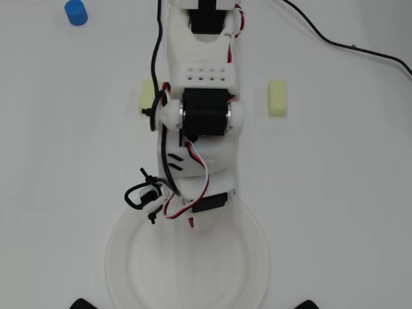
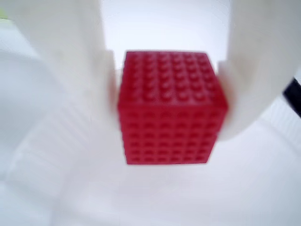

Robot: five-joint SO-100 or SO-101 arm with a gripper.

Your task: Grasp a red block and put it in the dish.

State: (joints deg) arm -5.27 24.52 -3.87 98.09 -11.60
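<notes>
In the wrist view the red block (image 2: 169, 108), a small studded cube, fills the middle of the picture. My gripper (image 2: 169, 101) is shut on it, one white finger (image 2: 70, 56) against its left side and the other against its right. Blurred white dish (image 2: 51, 150) surface with a ridged rim lies just beneath. In the overhead view my arm reaches down over the top edge of the round white dish (image 1: 257, 257); the gripper end (image 1: 193, 222) sits over the dish's upper rim, and the arm hides the block there.
In the overhead view, a pale yellow block (image 1: 277, 98) lies right of the arm, and another (image 1: 147, 95) peeks out at its left side. A blue cylinder (image 1: 76, 12) stands at top left. A black cable (image 1: 335, 42) crosses the top right.
</notes>
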